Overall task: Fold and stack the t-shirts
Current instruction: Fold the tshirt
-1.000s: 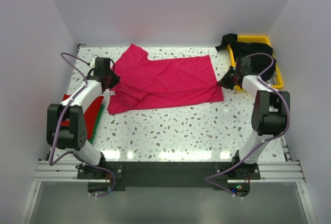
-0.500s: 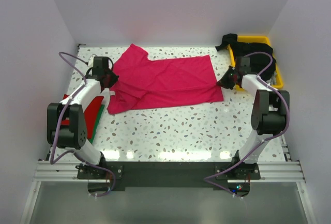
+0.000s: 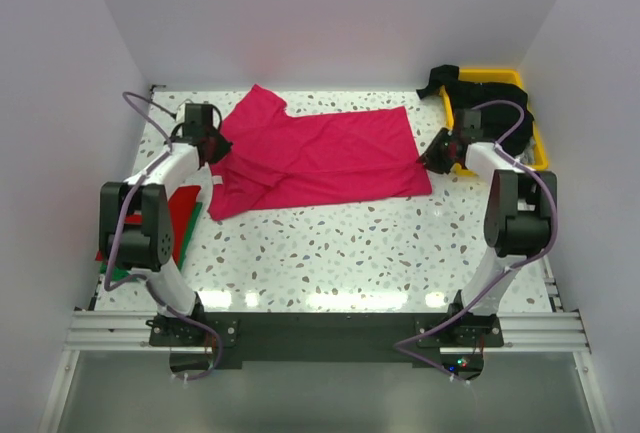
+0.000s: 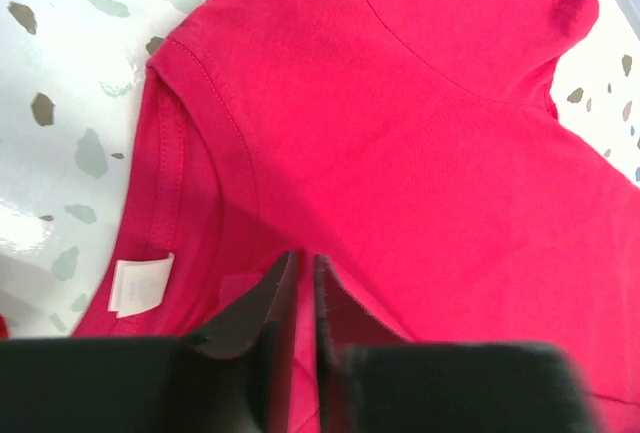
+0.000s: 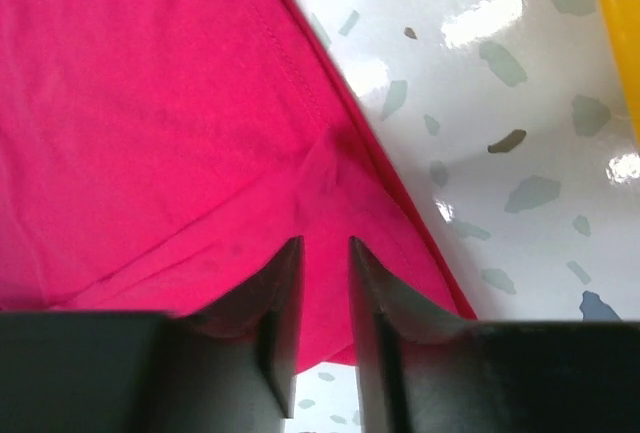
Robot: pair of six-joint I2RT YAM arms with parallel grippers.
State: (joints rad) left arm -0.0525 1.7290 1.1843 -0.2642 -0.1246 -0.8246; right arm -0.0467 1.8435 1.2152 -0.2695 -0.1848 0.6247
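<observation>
One magenta-pink t-shirt (image 3: 320,158) lay spread flat across far table (image 3: 350,243), near-left part rumpled. Red t-shirt (image 3: 183,215) lay flat at left edge, green t-shirt (image 3: 192,225) showing beneath. Black t-shirts (image 3: 490,98) were heaped in yellow tray (image 3: 543,153), far right.

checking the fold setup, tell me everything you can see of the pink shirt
The pink shirt is soft magenta cloth with stitched hems and a white tag by the collar. It lies spread, slightly rumpled, on the speckled table. The left gripper releases it near the collar, the right gripper its opposite hem.
</observation>
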